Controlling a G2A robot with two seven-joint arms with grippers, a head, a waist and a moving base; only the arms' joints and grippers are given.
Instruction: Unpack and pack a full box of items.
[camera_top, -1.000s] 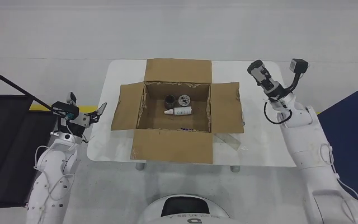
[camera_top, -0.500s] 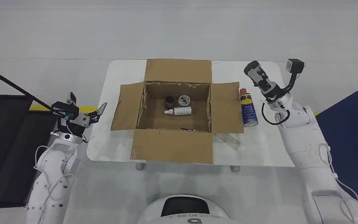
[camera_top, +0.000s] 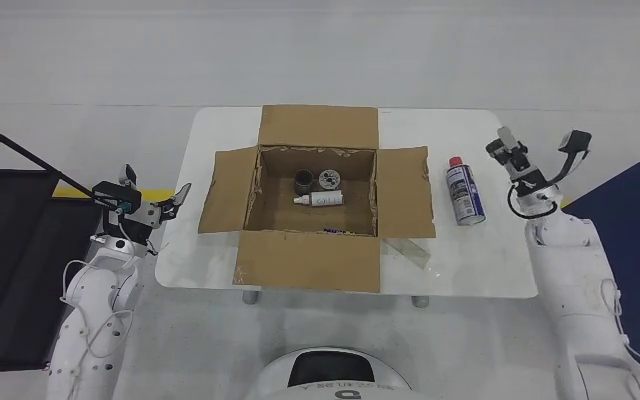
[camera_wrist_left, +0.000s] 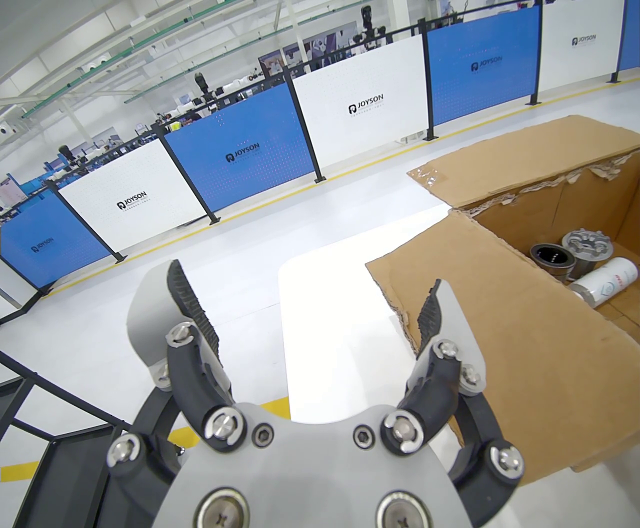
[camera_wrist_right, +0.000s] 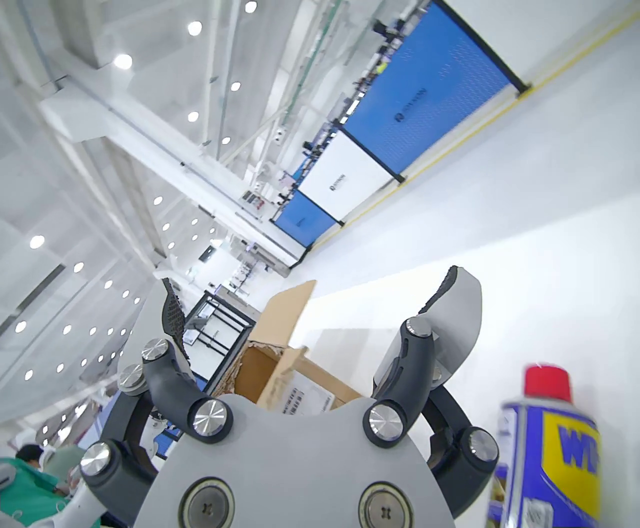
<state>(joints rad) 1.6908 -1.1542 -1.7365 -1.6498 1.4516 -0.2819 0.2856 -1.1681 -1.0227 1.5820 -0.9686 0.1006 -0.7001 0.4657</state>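
An open cardboard box (camera_top: 318, 252) sits mid-table with its flaps spread. On its floor lie a dark cylinder (camera_top: 302, 181), a round metal part (camera_top: 329, 180) and a white bottle (camera_top: 320, 199); the same three show as cylinder (camera_wrist_left: 550, 257), metal part (camera_wrist_left: 587, 245) and bottle (camera_wrist_left: 605, 287). A blue-and-yellow spray can (camera_top: 464, 191) with a red cap stands on the table right of the box, also seen close by as the can (camera_wrist_right: 550, 450). My right gripper (camera_top: 503, 143) (camera_wrist_right: 310, 290) is open and empty, just right of the can. My left gripper (camera_top: 175, 203) (camera_wrist_left: 306, 280) is open and empty at the table's left edge.
The white table (camera_top: 215, 140) has bare strips left and right of the box. A clear strip of plastic (camera_top: 405, 250) lies by the box's front right corner. A black frame (camera_top: 30, 230) stands off the table to the left.
The spray can came into sight on the table right of the box. My right gripper drew back to the right, away from the box. The left arm kept still.
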